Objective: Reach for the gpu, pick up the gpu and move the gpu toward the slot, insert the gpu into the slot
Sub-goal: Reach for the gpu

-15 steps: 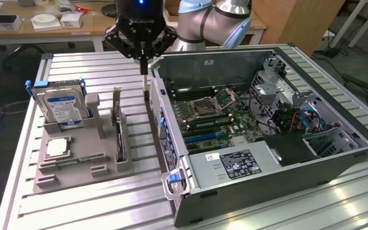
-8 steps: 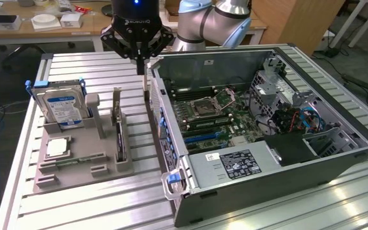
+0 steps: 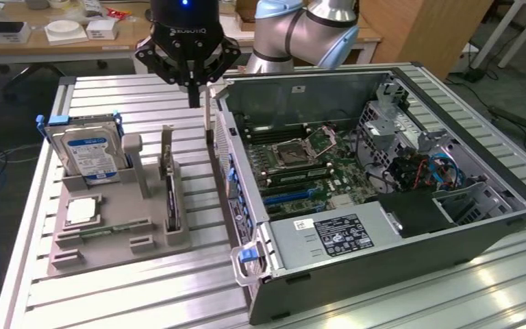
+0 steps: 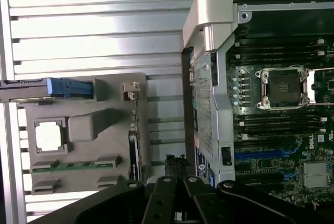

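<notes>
Exterior view first: where is the gpu [image 3: 170, 195]?

It stands on edge in the grey holder [image 3: 107, 240], in the slot on the side nearest the computer case [image 3: 409, 267], its silver bracket end pointing up. The hard drive [image 3: 88, 152] stands in the same holder, further to the exterior view's left.

And the gripper [image 3: 192, 96]?

It hangs above the surface [image 3: 153, 295], over the strip between the holder and the case wall, well above the gpu and touching nothing.

How are the jaws?

Drawn together to a narrow point, with nothing clamped between them.

Does the wrist view agree?

Yes. There the gripper [image 4: 175, 164] tapers to a closed tip over the ribbed surface [image 4: 94, 25], between the holder [image 4: 88, 125] and the case [image 4: 209, 20]. The gpu [image 4: 133, 153] shows edge-on along the holder's side next to the case, apart from the tip. The hard drive [image 4: 68, 88] shows its blue end.
</notes>
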You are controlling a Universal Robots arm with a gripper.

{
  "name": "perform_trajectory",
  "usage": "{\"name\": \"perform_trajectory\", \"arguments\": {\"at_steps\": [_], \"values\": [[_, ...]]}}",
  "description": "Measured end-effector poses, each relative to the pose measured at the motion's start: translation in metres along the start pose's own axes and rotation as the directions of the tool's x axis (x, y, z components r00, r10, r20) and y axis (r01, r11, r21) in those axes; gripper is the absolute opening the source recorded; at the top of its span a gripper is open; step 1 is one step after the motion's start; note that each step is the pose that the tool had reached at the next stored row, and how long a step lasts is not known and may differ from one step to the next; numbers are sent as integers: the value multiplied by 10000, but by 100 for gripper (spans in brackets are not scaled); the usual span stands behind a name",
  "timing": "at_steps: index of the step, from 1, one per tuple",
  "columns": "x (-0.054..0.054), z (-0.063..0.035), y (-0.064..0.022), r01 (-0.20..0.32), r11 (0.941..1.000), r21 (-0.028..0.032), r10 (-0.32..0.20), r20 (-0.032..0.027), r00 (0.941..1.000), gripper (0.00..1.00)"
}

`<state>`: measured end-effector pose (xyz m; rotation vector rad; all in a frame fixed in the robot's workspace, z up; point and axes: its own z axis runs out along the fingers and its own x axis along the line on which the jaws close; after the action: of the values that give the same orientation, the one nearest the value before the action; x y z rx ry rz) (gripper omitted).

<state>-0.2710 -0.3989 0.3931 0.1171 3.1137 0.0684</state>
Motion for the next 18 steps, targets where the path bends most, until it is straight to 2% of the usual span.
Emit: {"name": "perform_trajectory", "arguments": {"at_steps": [18], "values": [[215, -3, -16, -6, 10000, 1, 6, -8, 10000, 10]]}}
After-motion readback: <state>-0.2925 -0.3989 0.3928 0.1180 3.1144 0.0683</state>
